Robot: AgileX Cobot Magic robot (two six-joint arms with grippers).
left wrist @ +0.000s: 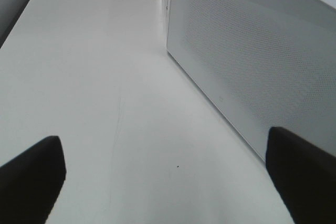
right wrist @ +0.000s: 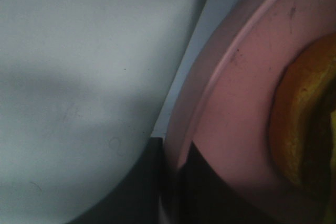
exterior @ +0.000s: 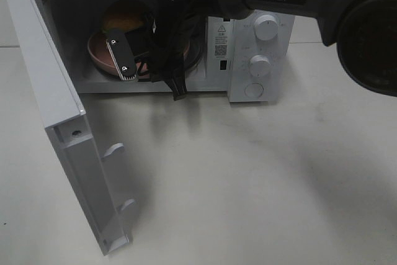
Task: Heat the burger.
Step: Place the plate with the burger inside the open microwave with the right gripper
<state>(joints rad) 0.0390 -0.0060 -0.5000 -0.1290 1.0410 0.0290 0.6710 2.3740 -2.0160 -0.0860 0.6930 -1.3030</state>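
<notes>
The burger (exterior: 127, 15), with a tan-brown bun, sits on the pink plate (exterior: 98, 51) inside the open microwave (exterior: 260, 48). My right gripper (exterior: 121, 55) reaches into the cavity and is shut on the plate's near rim. In the right wrist view the pink plate (right wrist: 236, 103) has its rim pinched between my dark fingers (right wrist: 152, 182), with the burger (right wrist: 304, 129) at the edge of that view. My left gripper (left wrist: 168, 192) is open and empty over the table beside the microwave door's outer face.
The microwave door (exterior: 68, 134) hangs open toward the front left. Two knobs (exterior: 267, 27) (exterior: 259, 65) and a round button (exterior: 253, 89) are on the control panel. The white table (exterior: 248, 184) stretches out in front.
</notes>
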